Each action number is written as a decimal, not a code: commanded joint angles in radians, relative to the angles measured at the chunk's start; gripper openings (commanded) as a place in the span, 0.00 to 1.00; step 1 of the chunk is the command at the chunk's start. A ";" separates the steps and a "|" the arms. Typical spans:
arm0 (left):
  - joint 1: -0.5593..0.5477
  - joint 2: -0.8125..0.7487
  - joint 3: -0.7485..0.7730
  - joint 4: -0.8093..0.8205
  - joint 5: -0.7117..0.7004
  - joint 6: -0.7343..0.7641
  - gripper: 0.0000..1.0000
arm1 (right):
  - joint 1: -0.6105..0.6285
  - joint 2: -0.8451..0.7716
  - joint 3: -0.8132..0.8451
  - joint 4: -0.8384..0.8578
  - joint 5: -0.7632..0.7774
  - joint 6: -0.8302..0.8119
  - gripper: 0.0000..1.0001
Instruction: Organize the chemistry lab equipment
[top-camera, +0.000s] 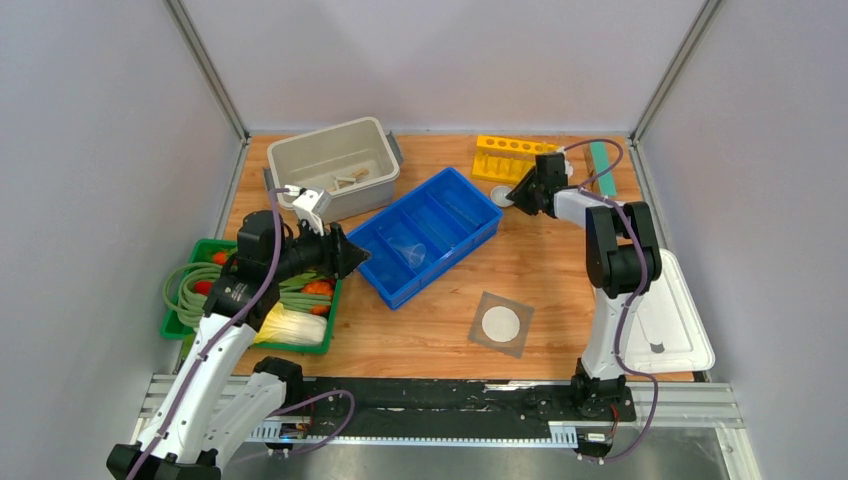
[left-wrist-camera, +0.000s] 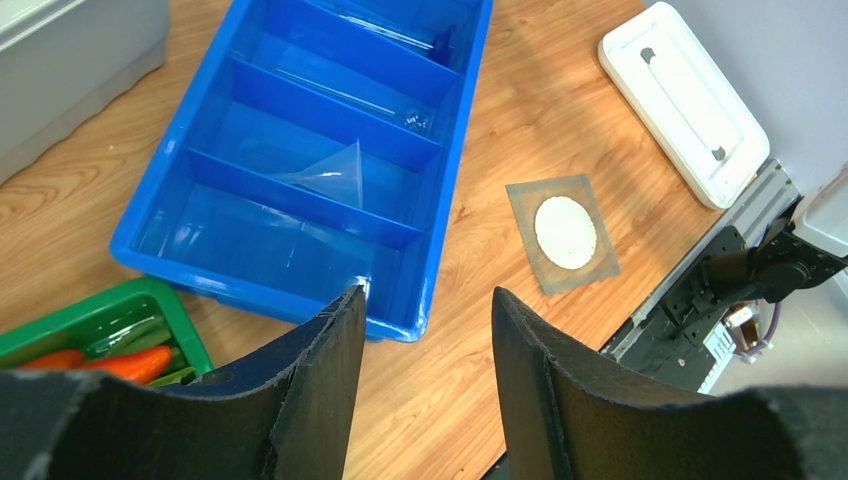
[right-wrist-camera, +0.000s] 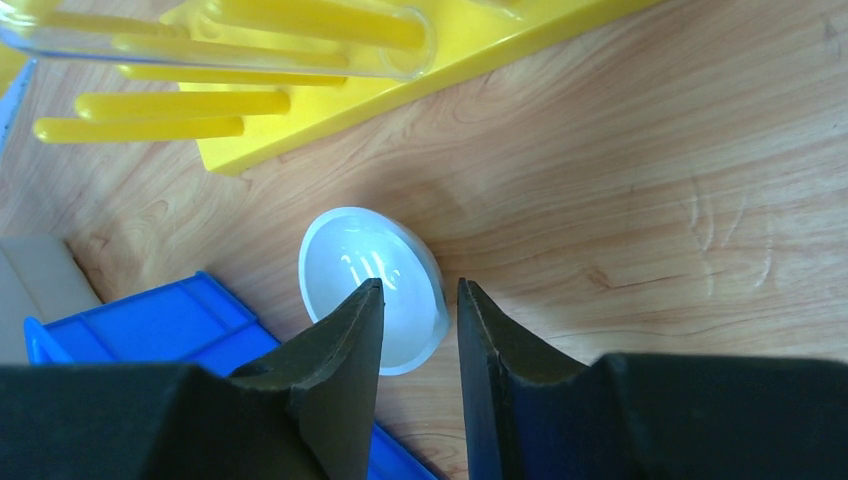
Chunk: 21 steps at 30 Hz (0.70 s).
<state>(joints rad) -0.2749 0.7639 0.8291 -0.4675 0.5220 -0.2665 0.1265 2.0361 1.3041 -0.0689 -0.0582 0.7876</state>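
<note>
A white round dish lies on the wood between the yellow rack and the blue tray; it also shows in the top view. My right gripper is open right above it, one finger over the dish, the other just outside its rim. My left gripper is open and empty by the blue divided tray's near corner. The tray holds a clear cone-shaped cup, thin clear rods and a blue-tipped tool. The grey square mesh with white disc lies on the table in front.
A grey bin with small items stands at the back left. A yellow rack holding a clear tube stands at the back. A green basket of vegetables is at left, a white lid at right.
</note>
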 joint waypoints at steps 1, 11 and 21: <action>-0.001 -0.005 0.007 0.024 -0.005 0.018 0.57 | 0.001 0.022 0.041 -0.008 0.015 0.021 0.34; -0.001 -0.015 0.002 0.018 -0.030 0.027 0.57 | 0.001 -0.075 -0.032 -0.031 0.113 0.024 0.04; 0.000 -0.012 0.001 0.013 -0.036 0.033 0.57 | -0.010 -0.367 -0.230 -0.074 0.287 -0.043 0.00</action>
<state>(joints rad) -0.2749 0.7624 0.8291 -0.4706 0.4915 -0.2584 0.1249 1.8130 1.1267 -0.1307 0.1177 0.7998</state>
